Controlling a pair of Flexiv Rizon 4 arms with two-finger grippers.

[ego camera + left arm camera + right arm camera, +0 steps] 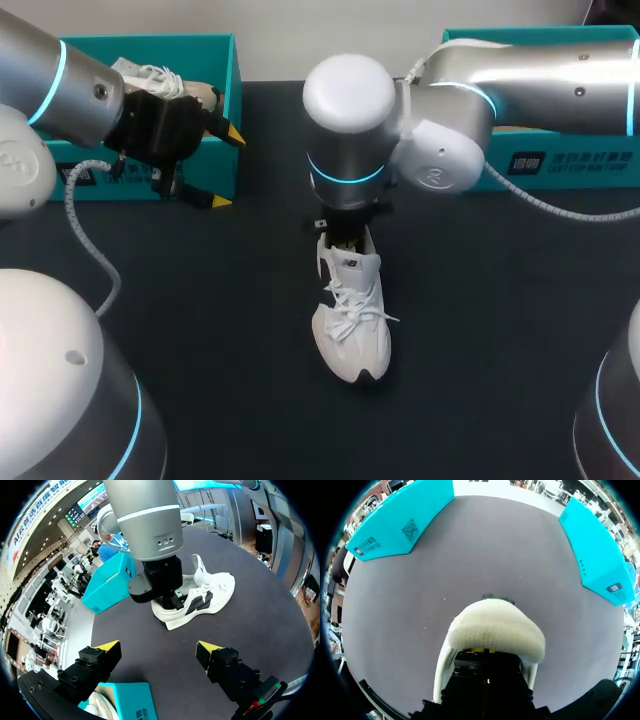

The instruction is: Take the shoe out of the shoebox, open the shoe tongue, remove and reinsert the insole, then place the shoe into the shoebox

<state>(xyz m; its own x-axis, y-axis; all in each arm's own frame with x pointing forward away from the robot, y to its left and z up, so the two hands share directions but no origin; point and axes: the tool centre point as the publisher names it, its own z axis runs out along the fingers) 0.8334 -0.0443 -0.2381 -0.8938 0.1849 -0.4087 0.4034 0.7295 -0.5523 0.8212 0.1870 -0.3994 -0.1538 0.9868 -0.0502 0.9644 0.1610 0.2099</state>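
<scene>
Sneaker and left fingers: the white sneaker lay on its sole on the dark desk. The left fingers were spread wide with nothing between them, well apart from the sneaker's side.
Sneaker and right arm: the right arm came down onto the sneaker's heel end, its tip at the padded collar.
Hidden: the collar filled the lower middle of the right wrist view and the wrist covered the heel from above. Whether that arm's closed grip held any part of the sneaker could not be told.
Left shoebox: teal and open-topped, well apart from the sneaker on the left arm's side, with a second white shoe in it.
Right shoebox: teal, beyond the sneaker's heel on the right arm's side. That arm covered its inside.
</scene>
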